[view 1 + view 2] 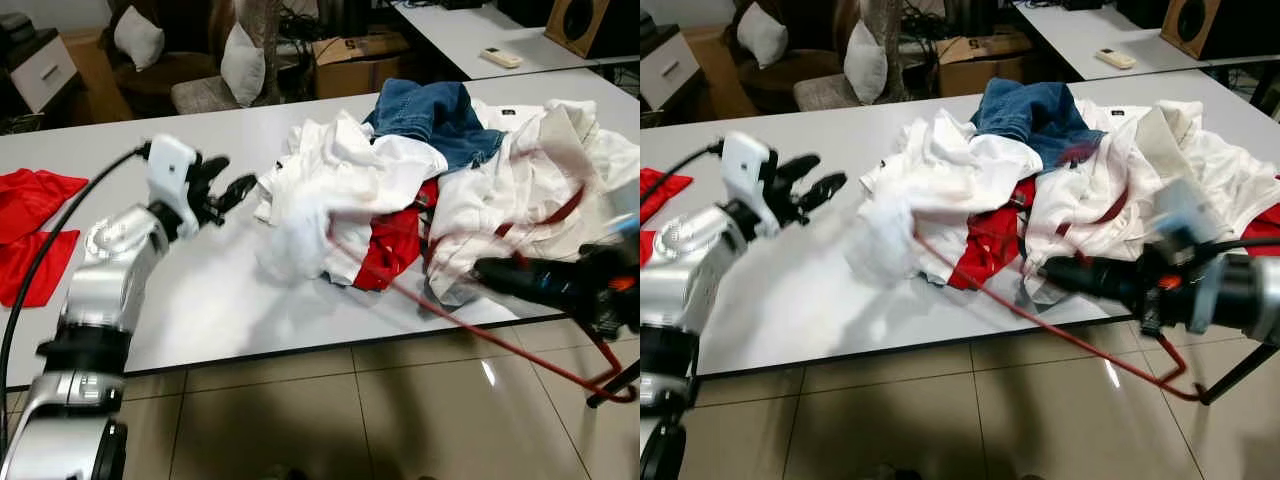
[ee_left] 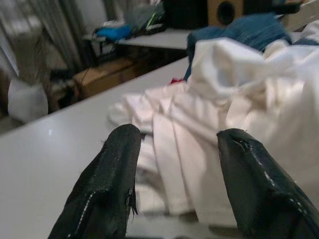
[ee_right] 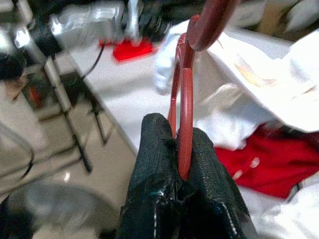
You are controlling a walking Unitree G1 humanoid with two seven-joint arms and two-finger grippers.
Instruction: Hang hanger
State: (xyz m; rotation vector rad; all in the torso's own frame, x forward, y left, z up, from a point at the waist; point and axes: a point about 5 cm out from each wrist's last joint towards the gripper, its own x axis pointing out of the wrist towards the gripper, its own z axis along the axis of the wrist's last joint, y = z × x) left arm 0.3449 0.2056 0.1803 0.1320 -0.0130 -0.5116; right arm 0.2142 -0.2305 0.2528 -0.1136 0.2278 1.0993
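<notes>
My right gripper (image 1: 492,268) hovers at the table's front edge, shut on a thin red hanger (image 1: 480,335); the right wrist view shows the fingers (image 3: 154,164) clamped on the hanger's wire (image 3: 185,89). The hanger slants from the clothes pile down past the table edge. A blurred white garment (image 1: 295,235) is at its far end. My left gripper (image 1: 225,185) is open above the white table (image 1: 200,300), just left of the pile, and its fingers (image 2: 117,164) point at white cloth (image 2: 224,104).
The pile holds white shirts (image 1: 530,170), blue jeans (image 1: 435,115) and a red garment (image 1: 395,245). Red cloth (image 1: 30,200) lies at the table's left end. A black stand leg (image 1: 615,385) crosses the tiled floor at right. Behind are a cardboard box (image 1: 355,60) and cushioned chairs.
</notes>
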